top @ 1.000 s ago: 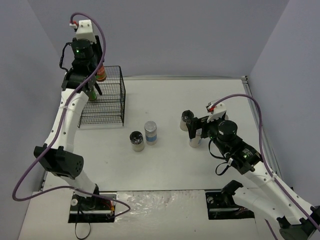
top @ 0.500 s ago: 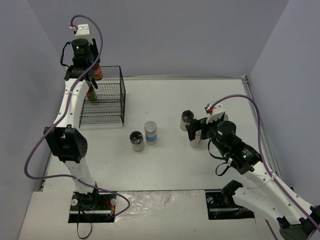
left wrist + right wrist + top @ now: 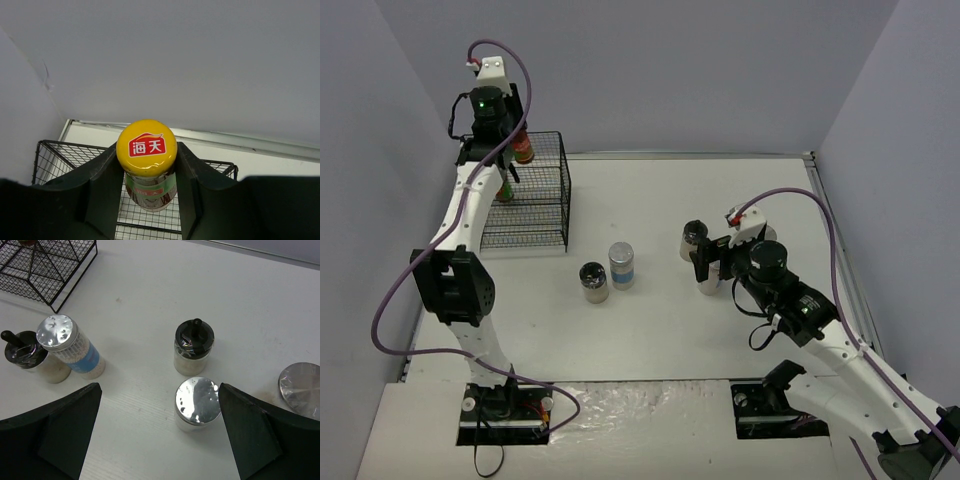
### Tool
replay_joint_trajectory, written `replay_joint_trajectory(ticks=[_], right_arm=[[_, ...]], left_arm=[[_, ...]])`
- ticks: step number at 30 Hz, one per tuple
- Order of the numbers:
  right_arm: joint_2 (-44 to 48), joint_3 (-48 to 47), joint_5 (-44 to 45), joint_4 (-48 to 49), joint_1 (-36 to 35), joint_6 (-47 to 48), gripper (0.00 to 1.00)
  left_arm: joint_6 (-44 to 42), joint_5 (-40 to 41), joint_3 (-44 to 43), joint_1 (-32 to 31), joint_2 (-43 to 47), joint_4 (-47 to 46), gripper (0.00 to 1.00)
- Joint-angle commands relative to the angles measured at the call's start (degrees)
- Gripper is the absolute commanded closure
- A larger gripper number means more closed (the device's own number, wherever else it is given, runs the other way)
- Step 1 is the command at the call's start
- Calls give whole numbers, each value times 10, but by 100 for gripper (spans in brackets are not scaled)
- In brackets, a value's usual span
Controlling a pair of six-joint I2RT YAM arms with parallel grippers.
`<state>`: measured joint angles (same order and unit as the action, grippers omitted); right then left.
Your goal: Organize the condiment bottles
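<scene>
My left gripper (image 3: 146, 167) is shut on the yellow cap of a slim dark sauce bottle (image 3: 147, 147) with a green label and holds it over the black wire rack (image 3: 55, 155). In the top view the left gripper (image 3: 503, 172) is at the rack's back left, with a red-labelled sauce bottle (image 3: 523, 148) beside it. My right gripper (image 3: 159, 395) is wide open above a silver-lid jar (image 3: 197, 400). A black-lid jar (image 3: 194, 337) stands just beyond. A blue-labelled silver-lid jar (image 3: 621, 264) and another black-lid jar (image 3: 593, 281) stand mid-table. A third silver lid (image 3: 300, 390) shows at the right.
The black wire rack (image 3: 535, 215) stands at the back left against the wall. Grey walls close in the left, back and right. A raised rail (image 3: 830, 230) runs along the table's right edge.
My left wrist has come down over the rack, still holding the bottle. My right gripper has sunk a little over the silver-lid jar.
</scene>
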<state>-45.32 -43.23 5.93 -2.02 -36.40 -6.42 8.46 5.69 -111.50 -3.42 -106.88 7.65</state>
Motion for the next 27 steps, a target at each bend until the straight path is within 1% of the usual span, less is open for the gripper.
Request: replay_joint_trajectory(ticks=[1, 3, 11, 13, 14, 15, 17, 18, 22, 23, 27], right_arm=[[-5, 6, -3, 30, 0, -1, 0], [-5, 5, -5, 30, 0, -1, 0], [-4, 7, -6, 31, 0, 1, 0], [-6, 8, -8, 32, -1, 1, 0], [-5, 9, -8, 32, -1, 0, 0], [-5, 9, -9, 32, -1, 0, 0], [-5, 10, -10, 33, -1, 0, 0], [-4, 11, -10, 33, -1, 0, 0], [1, 12, -10, 33, -1, 0, 0], [1, 12, -10, 32, 0, -1, 0], [1, 13, -13, 33, -1, 0, 0]], left_arm=[[7, -11, 49, -3, 31, -160, 100], [9, -17, 72, -2, 27, -180, 100], [11, -25, 135, -3, 20, -213, 100], [10, -26, 153, -3, 17, -219, 98], [11, -26, 158, -3, 15, -219, 95], [11, -27, 163, -3, 11, -220, 90], [12, -28, 169, -3, 5, -219, 84], [13, -28, 171, -3, 3, -216, 79], [15, -24, 174, -3, 0, -203, 54], [15, -23, 171, -3, 1, -196, 43], [16, -21, 159, -3, 14, -164, 26]])
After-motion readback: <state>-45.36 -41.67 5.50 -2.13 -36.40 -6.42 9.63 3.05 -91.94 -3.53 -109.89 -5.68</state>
